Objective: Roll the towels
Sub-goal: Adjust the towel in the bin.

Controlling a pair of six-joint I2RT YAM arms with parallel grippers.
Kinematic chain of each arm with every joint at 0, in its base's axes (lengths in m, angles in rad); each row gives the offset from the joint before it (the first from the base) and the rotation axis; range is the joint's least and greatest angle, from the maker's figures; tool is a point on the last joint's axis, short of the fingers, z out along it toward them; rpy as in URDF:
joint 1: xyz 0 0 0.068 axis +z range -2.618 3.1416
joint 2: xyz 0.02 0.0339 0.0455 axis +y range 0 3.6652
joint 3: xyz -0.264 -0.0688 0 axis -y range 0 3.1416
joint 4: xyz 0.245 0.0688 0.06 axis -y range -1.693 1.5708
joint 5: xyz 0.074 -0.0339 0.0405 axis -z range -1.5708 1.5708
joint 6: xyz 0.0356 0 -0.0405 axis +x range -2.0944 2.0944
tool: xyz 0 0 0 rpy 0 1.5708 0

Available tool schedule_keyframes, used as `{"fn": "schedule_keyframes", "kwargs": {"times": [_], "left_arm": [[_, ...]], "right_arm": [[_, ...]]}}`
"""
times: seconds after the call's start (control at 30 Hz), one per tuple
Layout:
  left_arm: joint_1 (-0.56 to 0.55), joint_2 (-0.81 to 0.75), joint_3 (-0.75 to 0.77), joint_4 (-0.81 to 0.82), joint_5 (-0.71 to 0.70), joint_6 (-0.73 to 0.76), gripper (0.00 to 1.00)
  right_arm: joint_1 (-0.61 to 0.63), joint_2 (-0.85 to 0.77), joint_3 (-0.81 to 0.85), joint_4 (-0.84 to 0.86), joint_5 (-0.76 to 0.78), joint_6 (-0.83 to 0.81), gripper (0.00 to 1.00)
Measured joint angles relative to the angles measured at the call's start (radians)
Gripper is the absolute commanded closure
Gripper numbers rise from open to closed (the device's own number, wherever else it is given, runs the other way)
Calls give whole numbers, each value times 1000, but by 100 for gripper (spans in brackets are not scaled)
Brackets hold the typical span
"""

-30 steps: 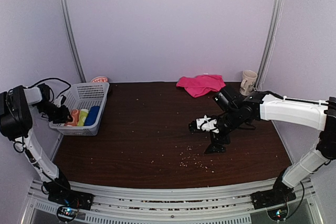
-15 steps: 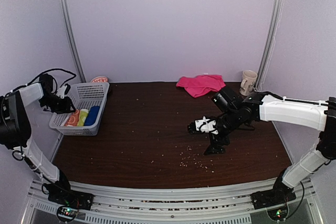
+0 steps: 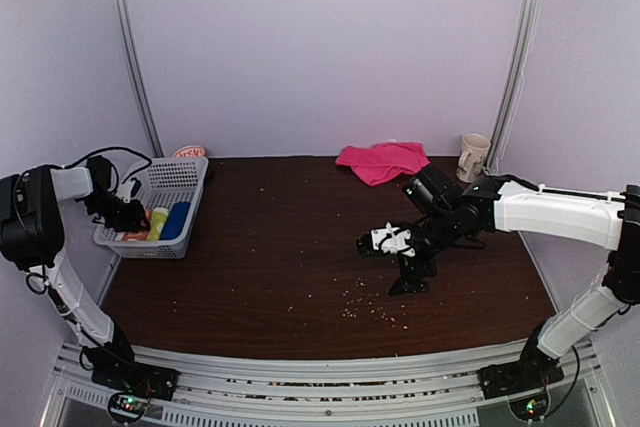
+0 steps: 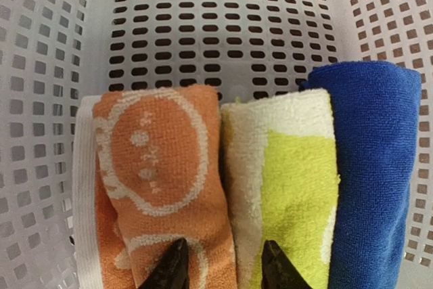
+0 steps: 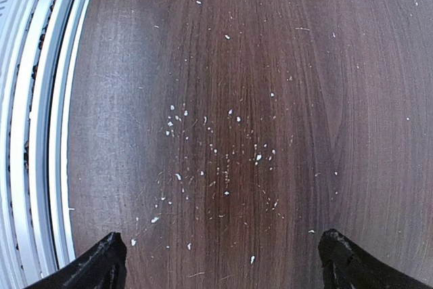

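Since a second ago: left gripper (image 4: 223, 270) drawn back toward the wall, then brought in again over the near end of the basket (image 3: 172, 167). Right gripper (image 5: 226, 269) unmoved. Pink towel (image 3: 382, 160) unshifted.

Left fingers (image 4: 172, 265): black, tapered, a narrow gap apart, tips over the seam between orange towel (image 4: 159, 187) and yellow roll (image 4: 291, 194). Nothing seen pinched between them; contact with the cloth impossible to tell. Right fingers spread wide, hanging over the table (image 3: 280, 247), holding nothing.

Orange towel: rolled, nubby terry, cream outline pattern, cream border down its left side, leftmost of three rolls packed side by side in the basket's near end. Yellow roll: terry, cream and lime, pressed against the orange. Blue roll (image 4: 369, 167): plain, denser pile, touching the yellow, close to the basket's right wall. Basket: pale hard plastic, floor and walls pierced with rows of small slots, far part of the floor showing.

Pink towel: unrolled, a soft crumpled heap at the table's far edge, near the mug (image 3: 473, 155), well apart from both grippers.

Table: dark wood grain, smooth, flecked with pale crumbs (image 5: 223, 160) under the right gripper. Basket at the far left corner, hard by the left wall, so little side room for the left arm. Broad stretch of wood between basket and right arm. White rails (image 5: 40, 99) along the near edge.
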Motion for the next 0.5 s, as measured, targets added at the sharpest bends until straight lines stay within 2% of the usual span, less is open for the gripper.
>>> {"fn": "schedule_keyframes", "kwargs": {"times": [0.5], "left_arm": [[-1, 0, -12, 30, -129, -2, 58]], "right_arm": [[0, 0, 0, 0, 2, 0, 0]]}}
